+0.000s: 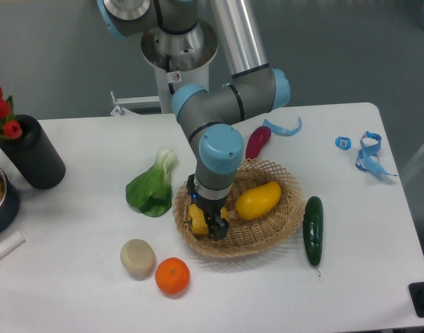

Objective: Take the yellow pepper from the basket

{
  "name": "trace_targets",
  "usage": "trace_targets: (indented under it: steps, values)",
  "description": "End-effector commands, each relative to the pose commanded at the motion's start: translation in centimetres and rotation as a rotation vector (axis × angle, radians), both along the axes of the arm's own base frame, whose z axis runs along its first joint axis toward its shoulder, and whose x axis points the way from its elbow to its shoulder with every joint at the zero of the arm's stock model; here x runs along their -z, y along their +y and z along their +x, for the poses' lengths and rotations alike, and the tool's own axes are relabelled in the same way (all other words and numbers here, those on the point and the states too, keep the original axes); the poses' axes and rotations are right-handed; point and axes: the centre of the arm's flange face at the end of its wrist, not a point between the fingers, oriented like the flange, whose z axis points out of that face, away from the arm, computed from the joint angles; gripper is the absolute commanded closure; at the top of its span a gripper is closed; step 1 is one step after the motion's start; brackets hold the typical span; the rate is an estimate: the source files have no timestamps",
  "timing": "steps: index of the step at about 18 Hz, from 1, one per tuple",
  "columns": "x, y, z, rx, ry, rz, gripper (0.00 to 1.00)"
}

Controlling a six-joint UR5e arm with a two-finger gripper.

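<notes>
The round woven wicker basket [284,220] sits at the middle of the white table. The yellow pepper [197,221], blocky and lobed, lies in the basket's left part. My gripper [206,220] points straight down into the basket with its dark fingers [216,227] on either side of the pepper, closed against it. The pepper rests low in the basket and is partly hidden by the fingers. A smooth elongated yellow vegetable [258,200] lies in the basket just right of the gripper.
A green leafy vegetable [150,189] lies left of the basket, with a beige round item [137,258] and an orange [172,275] in front. A dark cucumber [313,229] lies to the right and a dark red vegetable [257,141] behind. A black cylinder [32,161] with red flowers stands far left.
</notes>
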Motion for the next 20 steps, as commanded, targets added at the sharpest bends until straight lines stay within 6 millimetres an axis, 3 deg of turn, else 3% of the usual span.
trace_targets:
  steps: [6, 10, 14, 17, 20]
  values:
    - [-2.5, -0.3, 0.3, -0.018, 0.056, -0.004, 0.64]
    - [-6.1, -0.3, -0.1, -0.134, 0.1, 0.049, 0.64]
    - [-9.0, -0.4, -1.9, -0.182, 0.142, 0.084, 0.64]
    - [-12.7, -2.7, -4.3, -0.258, 0.211, 0.108, 0.64]
    - [-13.2, -4.7, -7.0, -0.362, 0.211, 0.121, 0.74]
